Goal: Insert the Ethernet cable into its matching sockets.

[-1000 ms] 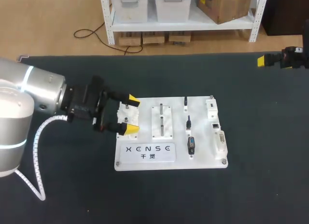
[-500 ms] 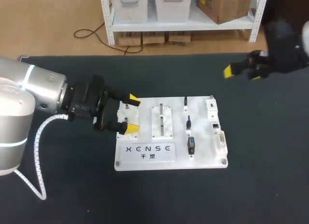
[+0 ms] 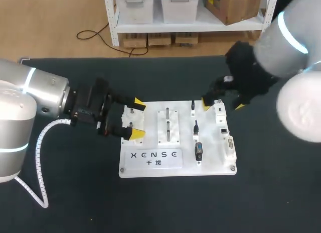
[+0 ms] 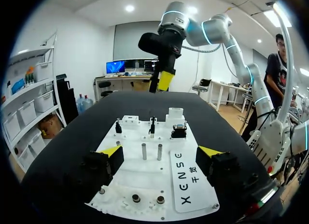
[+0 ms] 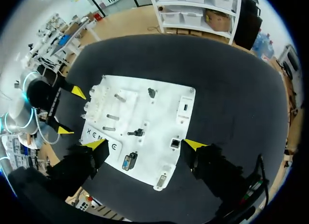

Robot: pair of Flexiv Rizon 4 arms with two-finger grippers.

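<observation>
Left fingers [image 3: 134, 134] are wide apart and hold nothing. They sit at the left edge of the white board [image 3: 150, 170]. Going right, three metal pins [image 3: 167, 126] stand up in the middle of the board. Next comes a line of small black plugs [image 3: 193, 106]. I think the middle one is the Ethernet plug [image 3: 196, 126], but it is too small to be sure. It seems to stand straight up, like the pins. Just right of it is a small dark socket [image 3: 223, 130] that looks like its match. Last come the right fingers [image 3: 206, 103], also apart and empty. They hang over the far right part of the board. So the right arm is much nearer, and the plug lies a little near and left of its fingers
</observation>
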